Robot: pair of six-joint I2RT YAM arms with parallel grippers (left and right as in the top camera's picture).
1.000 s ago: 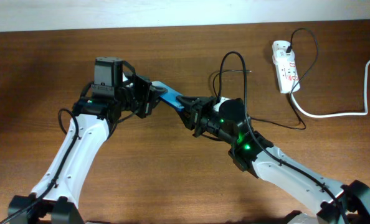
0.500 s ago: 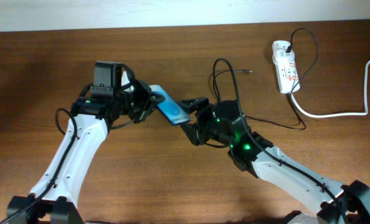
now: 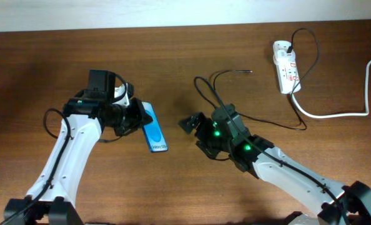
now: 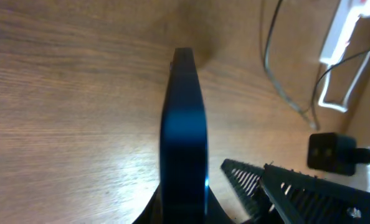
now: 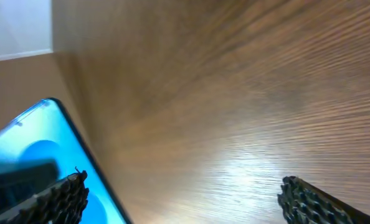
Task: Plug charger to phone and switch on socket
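The phone [image 3: 155, 128] is located left of centre above the table [image 3: 48, 56], its lit blue screen showing and one end at the left gripper [image 3: 134, 119]. In the left wrist view it is seen edge-on, with one ribbed finger [image 4: 278, 186] just apart from it, but it is held in the left gripper. The right gripper [image 5: 182, 182] is recorded near the phone, jaws spread wide with nothing between them. The charger [image 3: 242, 70] is seen plugged at the socket [image 3: 285, 65], its connector tip lying loose, well apart from the phone.
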